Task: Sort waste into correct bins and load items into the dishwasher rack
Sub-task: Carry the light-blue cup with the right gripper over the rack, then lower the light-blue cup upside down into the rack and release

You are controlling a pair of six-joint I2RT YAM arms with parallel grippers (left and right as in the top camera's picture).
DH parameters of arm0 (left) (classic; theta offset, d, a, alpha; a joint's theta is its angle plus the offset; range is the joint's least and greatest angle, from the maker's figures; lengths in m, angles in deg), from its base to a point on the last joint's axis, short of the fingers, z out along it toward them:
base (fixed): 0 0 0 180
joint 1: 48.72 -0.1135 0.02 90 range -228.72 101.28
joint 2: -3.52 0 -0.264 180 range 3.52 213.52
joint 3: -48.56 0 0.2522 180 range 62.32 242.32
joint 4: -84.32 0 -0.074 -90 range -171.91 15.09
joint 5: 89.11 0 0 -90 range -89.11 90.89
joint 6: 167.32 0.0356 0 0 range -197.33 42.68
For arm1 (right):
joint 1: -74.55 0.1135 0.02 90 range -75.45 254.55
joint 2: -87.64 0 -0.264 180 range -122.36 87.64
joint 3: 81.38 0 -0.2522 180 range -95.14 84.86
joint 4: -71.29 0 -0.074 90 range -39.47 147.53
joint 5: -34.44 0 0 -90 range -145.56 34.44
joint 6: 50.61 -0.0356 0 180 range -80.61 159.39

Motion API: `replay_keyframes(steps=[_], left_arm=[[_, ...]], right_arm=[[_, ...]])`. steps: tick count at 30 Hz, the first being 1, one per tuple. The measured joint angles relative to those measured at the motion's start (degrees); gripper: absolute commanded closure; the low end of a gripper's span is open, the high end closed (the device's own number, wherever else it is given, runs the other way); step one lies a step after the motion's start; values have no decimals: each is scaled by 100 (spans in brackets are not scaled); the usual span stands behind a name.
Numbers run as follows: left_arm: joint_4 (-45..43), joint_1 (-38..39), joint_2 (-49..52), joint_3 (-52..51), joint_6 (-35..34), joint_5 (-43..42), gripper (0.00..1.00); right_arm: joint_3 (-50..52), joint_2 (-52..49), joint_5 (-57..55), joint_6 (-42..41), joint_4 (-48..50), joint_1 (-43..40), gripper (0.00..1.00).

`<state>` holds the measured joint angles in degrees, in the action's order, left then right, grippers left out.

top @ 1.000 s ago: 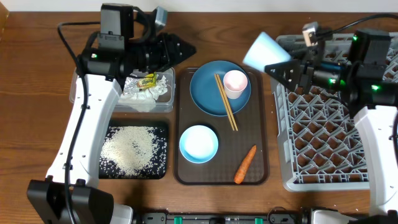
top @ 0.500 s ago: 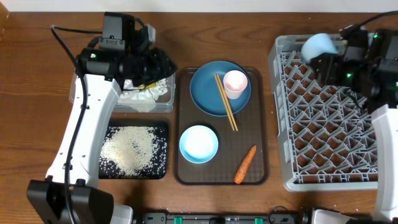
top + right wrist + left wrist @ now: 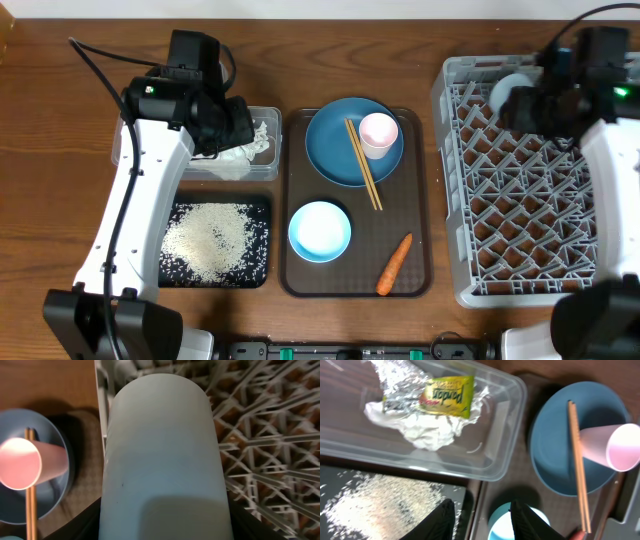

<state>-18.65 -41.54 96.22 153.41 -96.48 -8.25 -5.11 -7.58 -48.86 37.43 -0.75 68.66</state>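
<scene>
- Right gripper: dark fingers clamp both sides of the light blue plastic cup, which lies sideways over the far left corner of the large grey lattice rack.
- Left gripper: fingers partly apart, empty, over the clear rectangular plastic tub.

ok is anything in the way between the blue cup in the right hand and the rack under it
nothing visible: the right hand holds the light blue cup over the far left corner of the dishwasher rack, and the lattice cells showing around it are bare
</scene>
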Motion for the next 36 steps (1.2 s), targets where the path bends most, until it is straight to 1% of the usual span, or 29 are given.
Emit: replay_keyframes(steps=[8,17,25,36], left_arm=[[186,0,0,0,44,184,60],[227,0,0,0,103,188,60],[229,0,0,0,103,356,60],[208,0,0,0,103,487,59]], right_arm=[[0,-402,-125,4,-79,354,80],[0,-837,-350,7,-236,463,84],[0,-1113,-376,7,-221,463,83],[9,-1123,-376,7,-37,463,78]])
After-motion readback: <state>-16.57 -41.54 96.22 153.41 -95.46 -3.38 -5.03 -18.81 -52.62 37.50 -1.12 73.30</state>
